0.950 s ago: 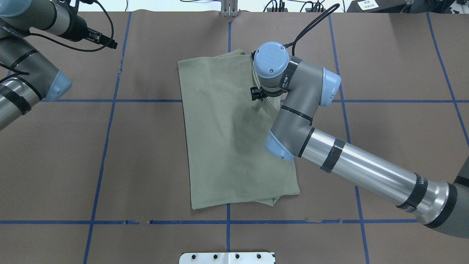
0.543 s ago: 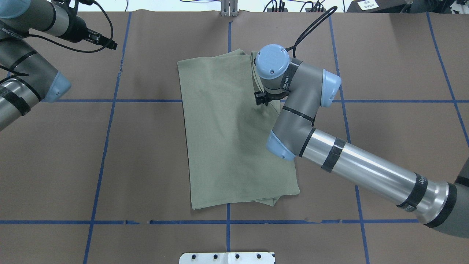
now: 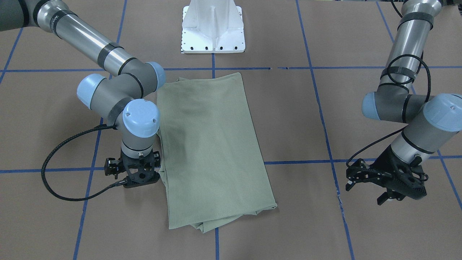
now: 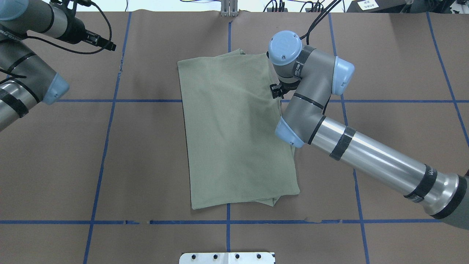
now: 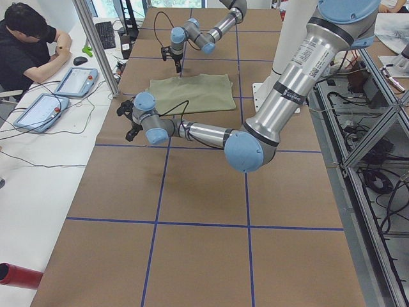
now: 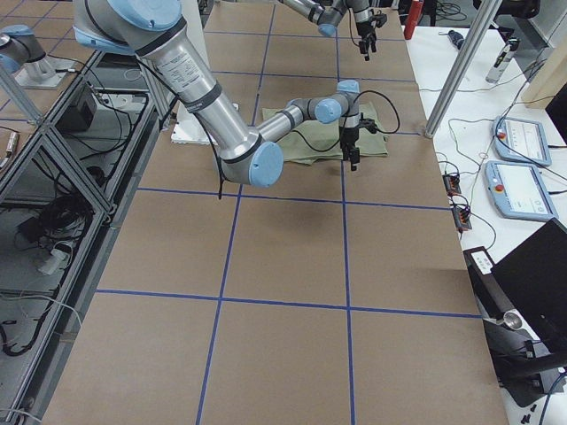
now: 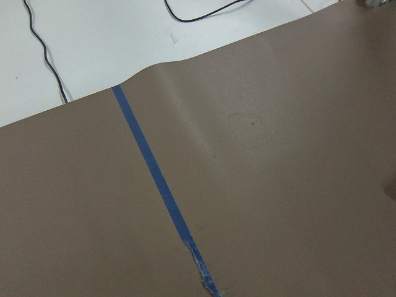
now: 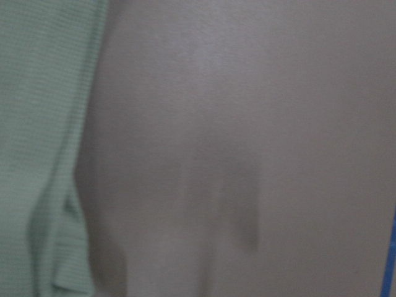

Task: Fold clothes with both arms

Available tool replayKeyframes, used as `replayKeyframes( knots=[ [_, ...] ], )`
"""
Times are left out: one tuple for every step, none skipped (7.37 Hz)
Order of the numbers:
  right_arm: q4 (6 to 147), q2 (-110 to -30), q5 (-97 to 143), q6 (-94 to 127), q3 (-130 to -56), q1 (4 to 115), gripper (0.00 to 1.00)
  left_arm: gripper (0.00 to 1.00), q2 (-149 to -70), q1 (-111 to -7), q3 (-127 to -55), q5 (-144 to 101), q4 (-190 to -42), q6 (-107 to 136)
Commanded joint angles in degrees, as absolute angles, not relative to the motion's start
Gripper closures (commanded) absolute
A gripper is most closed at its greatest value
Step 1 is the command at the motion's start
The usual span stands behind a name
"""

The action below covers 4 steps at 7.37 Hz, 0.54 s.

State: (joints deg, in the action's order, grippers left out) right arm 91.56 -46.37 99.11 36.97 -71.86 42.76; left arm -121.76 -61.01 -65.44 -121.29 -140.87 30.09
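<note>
Lying flat at the middle of the brown-papered table (image 4: 146, 165), the shirt (image 4: 234, 128) is folded into one long pale-green rectangle. Its long axis runs away from the robot and sits slightly askew to the blue tape grid (image 4: 110, 100). One cross line of tape passes under its far third. At the end nearest the robot, on the right corner, a lower layer pokes out from under the top layer. Neck and logo are not visible. The right arm (image 4: 366, 161) reaches in from the robot's right, wrist bent down. The right gripper (image 3: 139, 176) points straight down just beside the shirt's right long edge, toward its far end. Its fingertips are hidden under the wrist; they are apart, but I cannot tell whether they touch the paper. The right wrist view is blurred: shirt edge along the left, bare brown paper elsewhere. The left arm (image 3: 404, 72) is well apart from the shirt, over the far left part of the table. The left gripper (image 3: 364, 190) is tilted over bare paper; its two fingers look spread and hold nothing. The left wrist view shows paper, one tape line, the white table edge and black cables. The white base plate (image 3: 213, 29) sits at the robot's side of the table. A person (image 5: 25, 38) in black sits at the side bench.
</note>
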Motion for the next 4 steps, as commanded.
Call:
replayKeyframes(
  knots=[
    [86.43, -47.19, 105.07, 39.44, -72.68, 44.99, 0.0, 0.0, -121.29, -61.0, -68.88, -125.4, -139.93, 37.55],
    [80.13, -49.2, 109.99, 45.55, -74.69, 45.26, 0.0, 0.0, -119.9, -60.65, -72.65, -125.51, -139.83, 45.53],
    [73.63, -53.83, 112.47, 52.05, -79.49, 45.26, 0.0, 0.0, -116.49, -57.95, -78.51, -125.51, -139.83, 52.66],
    [67.21, -61.01, 114.24, 59.86, -87.02, 44.74, 0.0, 0.0, -111.32, -54.53, -86.49, -125.42, -139.83, 59.78]
  ],
)
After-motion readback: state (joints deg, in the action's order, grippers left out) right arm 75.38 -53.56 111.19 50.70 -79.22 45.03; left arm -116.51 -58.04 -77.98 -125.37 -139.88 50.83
